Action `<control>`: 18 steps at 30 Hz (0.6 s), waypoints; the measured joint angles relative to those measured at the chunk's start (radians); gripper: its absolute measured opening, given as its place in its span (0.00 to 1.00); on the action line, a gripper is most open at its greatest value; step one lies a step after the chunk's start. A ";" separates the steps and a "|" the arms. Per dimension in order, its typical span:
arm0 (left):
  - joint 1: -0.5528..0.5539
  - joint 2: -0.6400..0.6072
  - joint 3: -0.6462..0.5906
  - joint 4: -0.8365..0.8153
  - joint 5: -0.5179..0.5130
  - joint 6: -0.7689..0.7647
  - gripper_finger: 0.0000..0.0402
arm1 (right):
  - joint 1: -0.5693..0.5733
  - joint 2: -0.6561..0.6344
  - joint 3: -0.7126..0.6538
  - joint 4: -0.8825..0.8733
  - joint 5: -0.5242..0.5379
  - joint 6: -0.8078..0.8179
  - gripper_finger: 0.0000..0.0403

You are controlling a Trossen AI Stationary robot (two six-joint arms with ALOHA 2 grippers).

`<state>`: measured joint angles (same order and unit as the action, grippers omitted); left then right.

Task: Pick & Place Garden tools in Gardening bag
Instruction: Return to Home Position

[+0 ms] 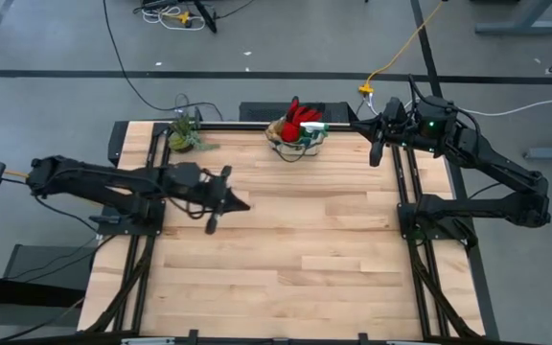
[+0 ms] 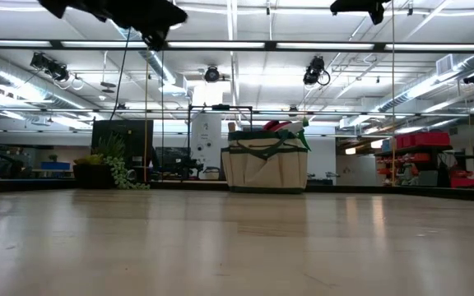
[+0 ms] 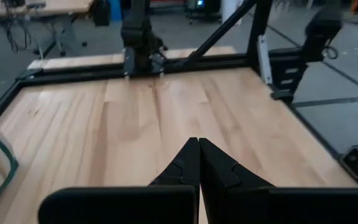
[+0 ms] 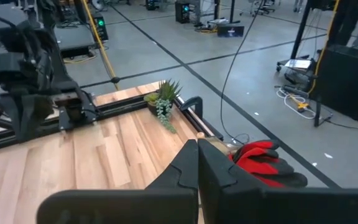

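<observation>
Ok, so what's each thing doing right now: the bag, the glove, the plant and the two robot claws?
gardening bag, standing upright at the table's far edge, stuffed.
red glove, in the bag, poking out the top.
plant, upright, apart from the bag.
left gripper, shut, empty, above bare table.
right gripper, shut, empty, raised beside the bag.

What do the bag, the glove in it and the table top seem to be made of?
The gardening bag looks like matte beige fabric with green trim. The red glove seems textile; its black part may be rubbery coating. The table top appears pale wood planks, showing grain and seams, glossy.
</observation>
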<state>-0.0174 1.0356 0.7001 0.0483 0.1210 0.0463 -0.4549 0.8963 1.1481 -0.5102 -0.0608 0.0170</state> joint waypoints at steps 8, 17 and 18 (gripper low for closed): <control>-0.021 -0.167 -0.081 -0.001 -0.007 -0.001 0.01 | 0.000 0.000 0.000 0.001 0.000 0.000 0.00; -0.019 -0.340 -0.176 -0.008 -0.005 -0.001 0.01 | 0.000 0.000 0.000 0.001 0.000 0.000 0.00; -0.019 -0.360 -0.189 -0.008 -0.005 -0.002 0.01 | 0.000 0.000 0.000 0.001 0.000 0.000 0.00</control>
<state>-0.0360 0.6751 0.5115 0.0399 0.1162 0.0441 -0.4549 0.8965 1.1481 -0.5095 -0.0605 0.0170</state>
